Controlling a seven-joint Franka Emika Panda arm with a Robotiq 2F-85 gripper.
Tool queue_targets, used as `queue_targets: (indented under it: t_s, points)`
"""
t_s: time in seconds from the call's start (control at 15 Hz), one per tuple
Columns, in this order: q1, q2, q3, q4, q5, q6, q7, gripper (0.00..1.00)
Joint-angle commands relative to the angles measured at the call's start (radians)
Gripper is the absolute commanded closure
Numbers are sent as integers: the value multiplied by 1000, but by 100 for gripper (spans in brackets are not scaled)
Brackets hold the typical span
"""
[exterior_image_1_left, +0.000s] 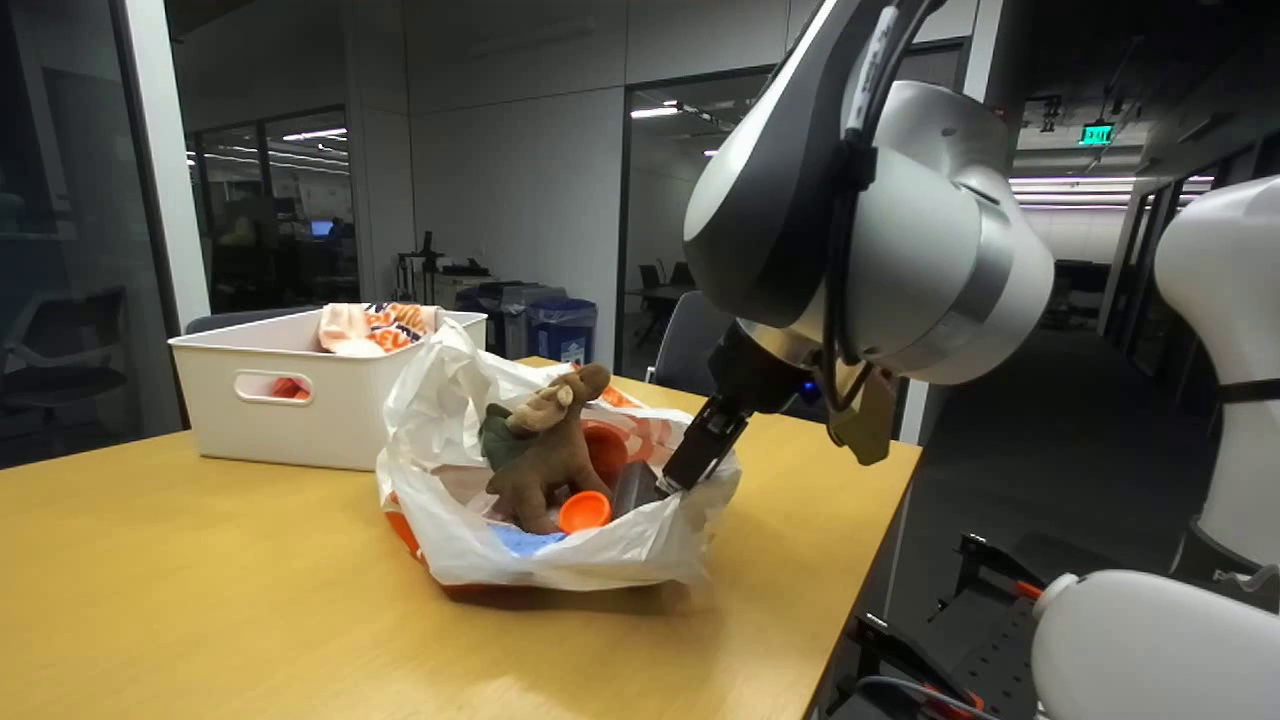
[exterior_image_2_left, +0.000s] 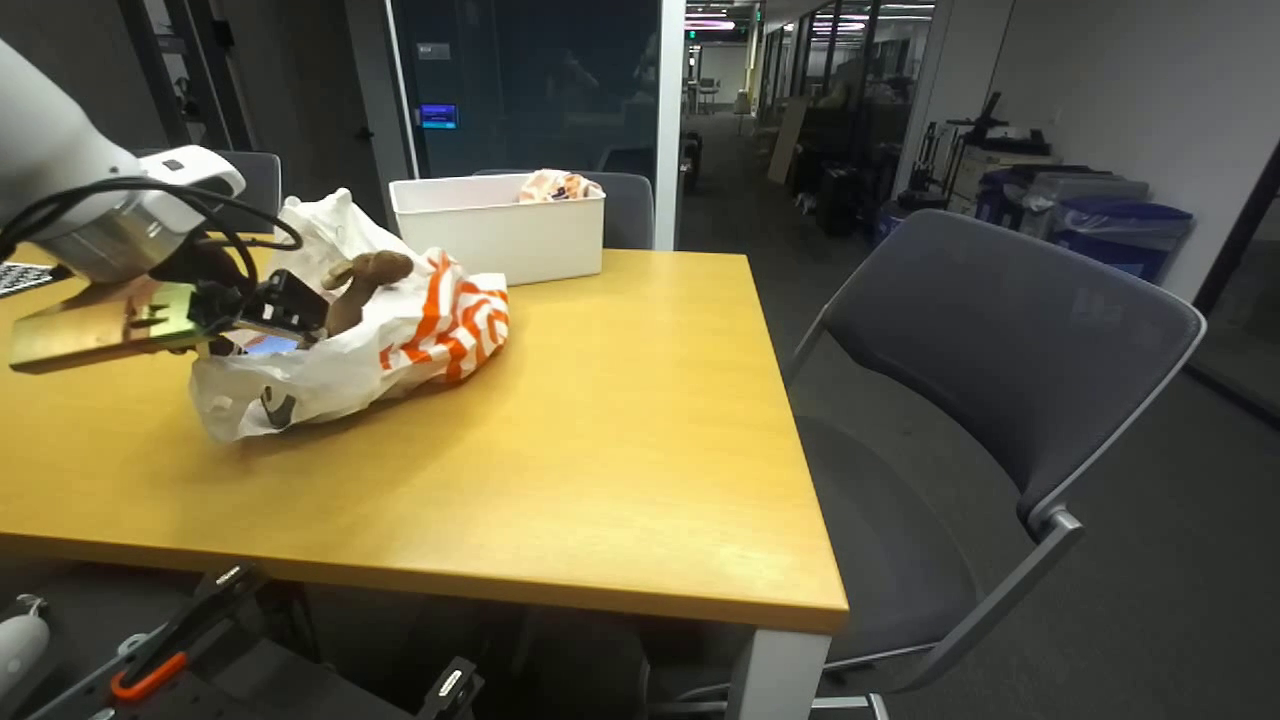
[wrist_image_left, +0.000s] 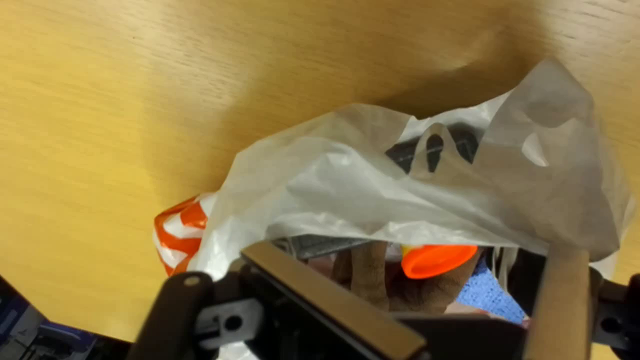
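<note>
One bag (exterior_image_1_left: 640, 548), white plastic with orange print, slumped open on the desk (exterior_image_1_left: 160, 590), just beside a bin (exterior_image_1_left: 225, 420) holding cloth (exterior_image_1_left: 372, 328). Film looks thin and crinkled: probably light, limp, slippery, apt to fold under a push and tear if dragged hard; best hold, a gathered pinch of rim. Contents, visible: one brown plush toy (exterior_image_1_left: 553, 467), head sticking up clear, judged soft, light and forgiving, to be taken across the back or body; one orange lid (exterior_image_1_left: 585, 512), seemingly stiff and smooth, best pinched at its edge; one dark grey item (exterior_image_1_left: 633, 489), mostly hidden, weight unknown; one blue piece (wrist_image_left: 486, 296), grainy in the wrist view, probably soft. One hand (exterior_image_1_left: 677, 478), fingers parted wide with nothing clamped between them, tips at the bag's rim; whether they touch the film cannot be told. Loose film near the fingers may snag or ride along with whatever they close on.
</note>
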Motion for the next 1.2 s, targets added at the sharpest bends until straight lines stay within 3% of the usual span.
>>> queue_targets:
  t_s: [0.0, 0.33, 0.67, 0.73, 0.8, 1.13]
  points:
    - [44, -99, 42, 21, 199, 96, -162, 0]
    - [94, -171, 87, 140, 471, 212, -452, 0]
    - [131, -213, 73, 310, 670, 325, -735, 0]
    - [41, -215, 153, 340, 705, 327, -784, 0]
    - [21, -189, 182, 277, 637, 277, -669, 0]
    - [-36, -178, 235, 278, 642, 268, -674, 0]
